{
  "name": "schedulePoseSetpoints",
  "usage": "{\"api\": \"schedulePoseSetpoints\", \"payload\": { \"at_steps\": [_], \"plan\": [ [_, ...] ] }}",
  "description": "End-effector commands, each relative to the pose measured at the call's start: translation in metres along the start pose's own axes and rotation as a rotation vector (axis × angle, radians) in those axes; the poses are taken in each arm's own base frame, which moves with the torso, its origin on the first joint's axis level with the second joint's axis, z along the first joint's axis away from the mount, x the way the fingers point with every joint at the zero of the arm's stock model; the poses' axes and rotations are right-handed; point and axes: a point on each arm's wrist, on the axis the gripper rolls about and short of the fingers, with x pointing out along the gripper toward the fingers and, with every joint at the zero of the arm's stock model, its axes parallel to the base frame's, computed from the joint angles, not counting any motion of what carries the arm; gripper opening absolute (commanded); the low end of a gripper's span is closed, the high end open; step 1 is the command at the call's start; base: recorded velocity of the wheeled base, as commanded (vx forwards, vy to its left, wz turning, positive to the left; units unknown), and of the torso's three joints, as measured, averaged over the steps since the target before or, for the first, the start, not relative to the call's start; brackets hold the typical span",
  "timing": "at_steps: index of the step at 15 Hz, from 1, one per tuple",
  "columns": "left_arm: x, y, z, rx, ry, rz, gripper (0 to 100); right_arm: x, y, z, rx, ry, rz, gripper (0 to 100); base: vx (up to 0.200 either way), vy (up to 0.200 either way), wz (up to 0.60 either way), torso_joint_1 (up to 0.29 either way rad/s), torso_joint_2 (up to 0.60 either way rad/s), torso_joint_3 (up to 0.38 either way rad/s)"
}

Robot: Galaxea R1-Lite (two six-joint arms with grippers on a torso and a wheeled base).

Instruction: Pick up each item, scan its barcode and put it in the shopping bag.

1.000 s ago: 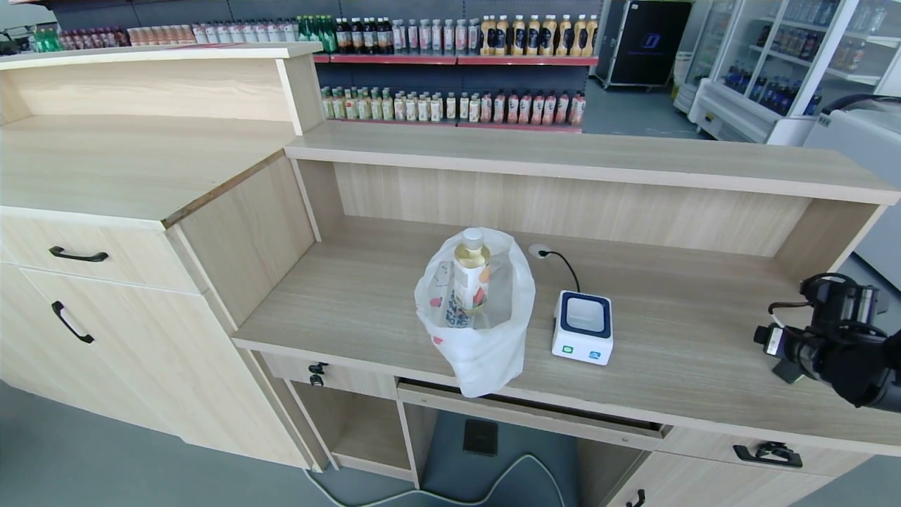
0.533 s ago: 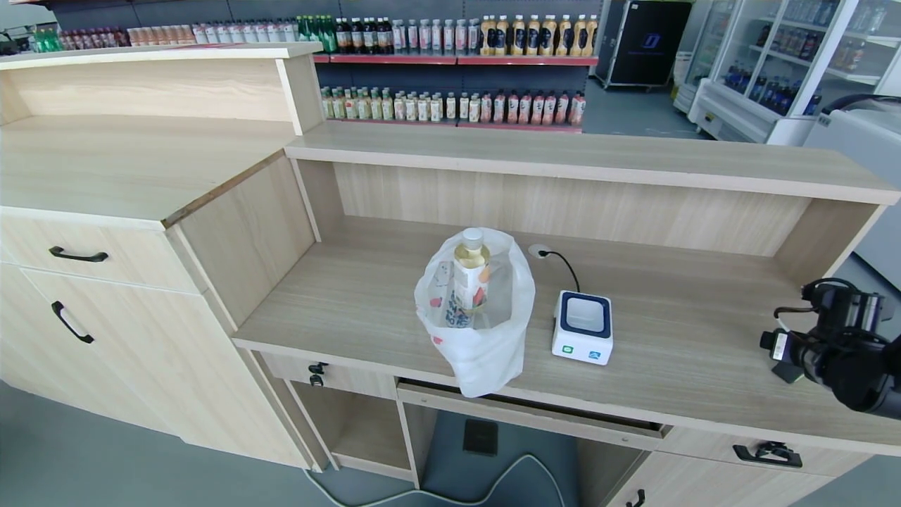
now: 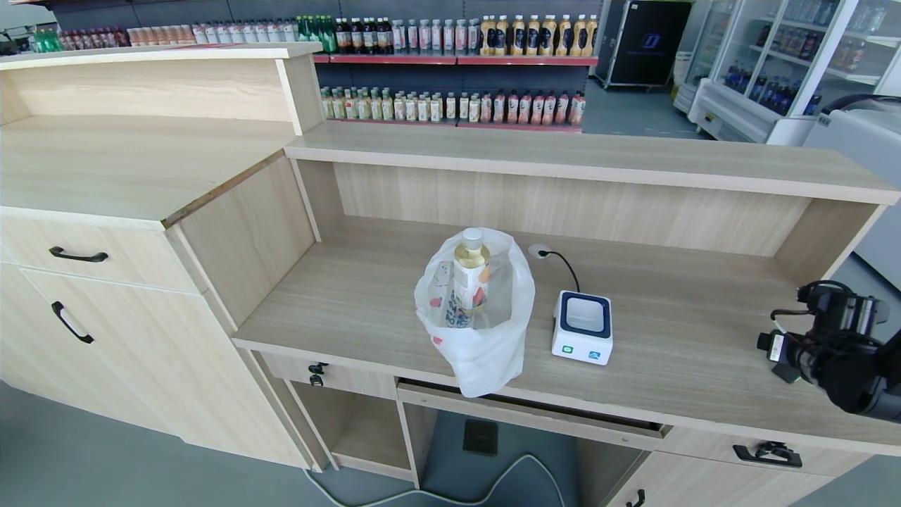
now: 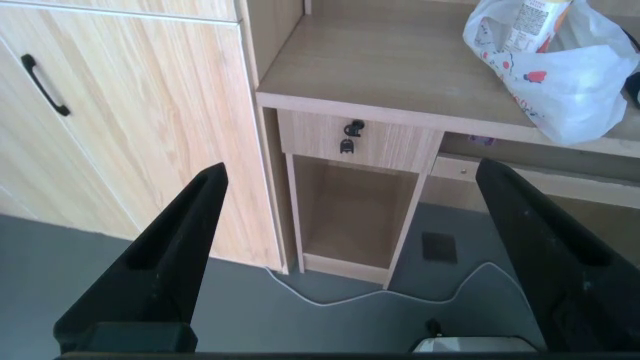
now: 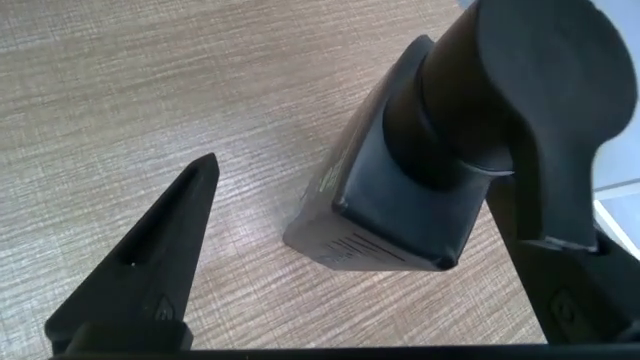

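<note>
The right end effector (image 3: 780, 355) has eased back toward the surface's (image 3: 669, 352) right front corner, fingers spread. The bottle (image 3: 470, 278) stands upright in the shopping bag (image 3: 486, 352), leftward past the scanner (image 3: 582, 327). The left end effector (image 4: 350, 260) is open too.

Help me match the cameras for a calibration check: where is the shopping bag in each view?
Head view: the shopping bag stands on the counter, left of the scanner, bottle inside.
Left wrist view: the shopping bag overhangs the counter's front edge, beyond the keyed drawer.
Right wrist view: not in it.
Shared landmark: the counter's wood top.
</note>
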Motion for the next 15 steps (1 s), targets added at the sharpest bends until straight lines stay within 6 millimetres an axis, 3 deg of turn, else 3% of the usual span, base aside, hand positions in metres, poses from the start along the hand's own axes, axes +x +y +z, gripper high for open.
{"api": "schedulePoseSetpoints", "payload": {
  "at_steps": [1, 11, 13, 15],
  "plan": [
    [0.0, 0.0, 0.0, 0.0, 0.0, 0.0, 100, 0.001, 0.0, 0.0, -0.008, -0.002, -0.001, 0, 0.0, 0.0, 0.0, 0.0, 0.0, 0.0],
    [0.0, 0.0, 0.0, 0.0, 0.0, 0.0, 100, 0.006, -0.009, 0.006, -0.072, -0.068, -0.032, 0, 0.0, 0.0, 0.0, 0.0, 0.0, 0.0],
    [0.0, 0.0, 0.0, 0.0, 0.0, 0.0, 100, -0.018, -0.01, 0.036, -0.057, -0.145, 0.055, 0, 0.0, 0.0, 0.0, 0.0, 0.0, 0.0],
    [0.0, 0.0, 0.0, 0.0, 0.0, 0.0, 100, -0.055, -0.013, 0.069, -0.071, -0.203, 0.27, 0, 0.0, 0.0, 0.0, 0.0, 0.0, 0.0]
  ]
}}
